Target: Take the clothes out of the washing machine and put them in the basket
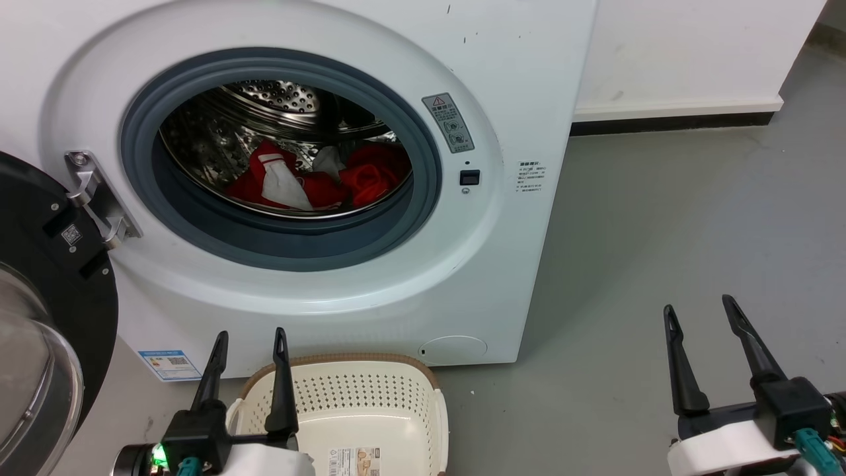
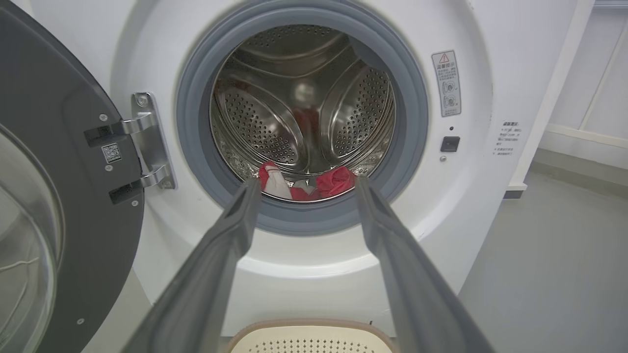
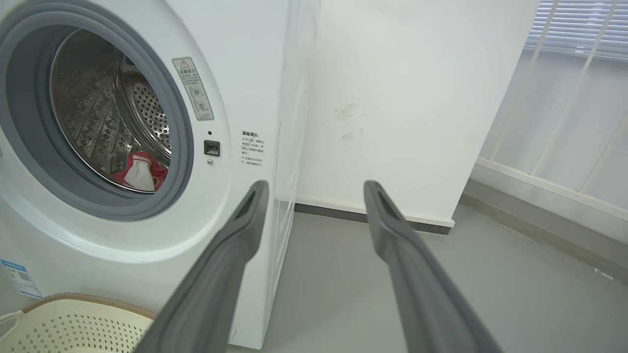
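Lying in a loose heap at the bottom of the drum [image 1: 277,99], the clothes [image 1: 310,178] look soft, limp and light. They will likely sag and trail when lifted rather than come out as one lump. A fair place to pinch is a raised fold: the bunched red mound at the right of the heap, or the pale piece standing up at its left. Trailing cloth may catch on the grey rubber ring [image 1: 423,165] of the washing machine [image 1: 529,86]. Whether the fabric is damp cannot be told.

Both grippers hang outside the machine, the left gripper [image 1: 251,335] by the basket [image 1: 344,361] and the right gripper [image 1: 698,305] above the floor [image 1: 661,231]. Each has its fingers spread wide and holds nothing.

The ring's lower lip hides the foot of the heap, so the number of garments is unclear. The basket's near end and the open door [image 1: 59,264] are cut off by the head view's edges.
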